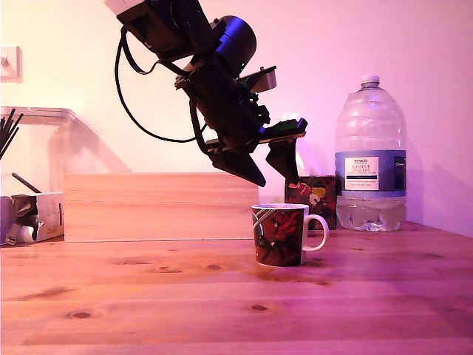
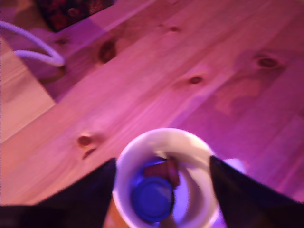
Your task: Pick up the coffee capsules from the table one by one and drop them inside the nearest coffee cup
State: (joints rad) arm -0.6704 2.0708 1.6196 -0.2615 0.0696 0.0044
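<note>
the pincer (image 1: 275,171) hangs wide and empty above the coffee cup (image 1: 280,235), centre-right in the exterior view. capsules (image 2: 153,198) lie inside it. no capsule shows on the desk (image 1: 148,303); next means finding another.

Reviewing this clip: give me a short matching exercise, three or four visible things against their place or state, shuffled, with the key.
Things:
1. gripper
2. coffee cup
3. water bottle
4. wooden box

Places or states:
A. far back at the exterior view's right
B. open, above the cup
C. holds capsules
D. behind the cup, toward the exterior view's left

Pairs: 1-B, 2-C, 3-A, 4-D
</note>
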